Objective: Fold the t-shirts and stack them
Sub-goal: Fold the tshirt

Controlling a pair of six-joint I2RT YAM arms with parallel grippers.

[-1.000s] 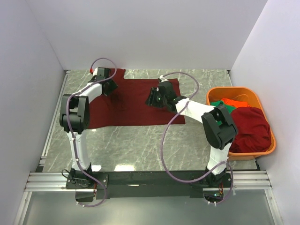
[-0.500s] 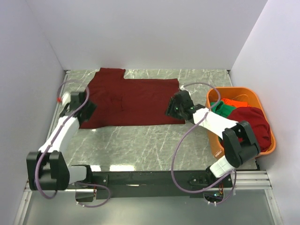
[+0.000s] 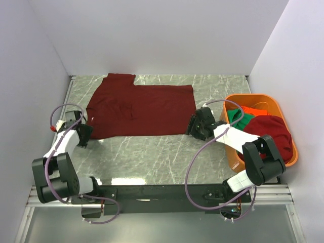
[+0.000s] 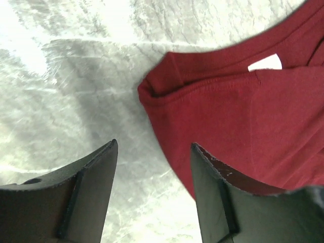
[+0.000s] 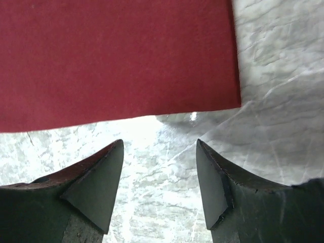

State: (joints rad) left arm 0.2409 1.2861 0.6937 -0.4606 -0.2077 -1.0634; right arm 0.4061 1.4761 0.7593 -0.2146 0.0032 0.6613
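A dark maroon t-shirt (image 3: 142, 107) lies spread flat on the far half of the marble table (image 3: 152, 157). My left gripper (image 3: 85, 133) sits low at the shirt's near-left corner, open and empty. In the left wrist view the shirt (image 4: 243, 116) with its white label (image 4: 266, 62) lies just ahead and right of the open gripper (image 4: 154, 152). My right gripper (image 3: 195, 126) is open and empty just off the shirt's near-right corner. In the right wrist view the shirt's straight edge (image 5: 116, 55) lies beyond the gripper (image 5: 159, 147), over bare marble.
A rigid orange basket (image 3: 253, 97) stands at the right edge, close behind the right arm. It holds a green shirt (image 3: 237, 117), an orange-red one (image 3: 253, 110) and a maroon one (image 3: 272, 139). White walls close the table in on three sides.
Both arms have drawn back from the far part of the shirt to its near corners. Both pairs of jaws have opened wider. The shirt now lies fully uncovered.
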